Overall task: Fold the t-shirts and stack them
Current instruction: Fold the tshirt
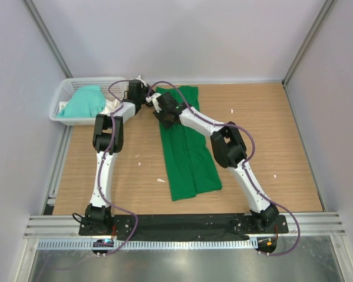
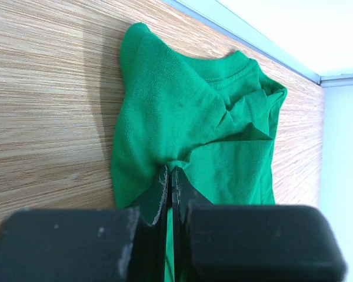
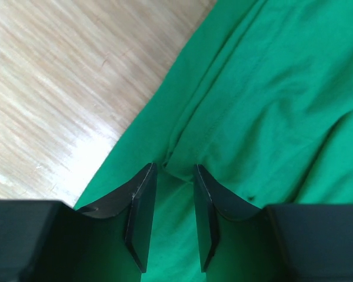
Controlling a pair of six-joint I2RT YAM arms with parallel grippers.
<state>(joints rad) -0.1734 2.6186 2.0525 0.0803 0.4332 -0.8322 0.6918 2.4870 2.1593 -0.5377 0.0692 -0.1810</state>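
Emerald t-shirt (image 1: 188, 158) lay as a long strip mid-frame; your left gripper (image 2: 169, 174) pinched its upper end, right gripper (image 3: 173, 170) spread over a crease; basket (image 1: 62, 95) upper left.

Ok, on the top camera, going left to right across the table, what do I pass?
White plastic lattice basket → pale mint-teal fabric t-shirt inside it → left claw → deep emerald green fabric t-shirt.

Both arms reach forward; left gripper (image 2: 169, 177) pinched tight, right gripper (image 3: 173, 171) parted (angled downward).
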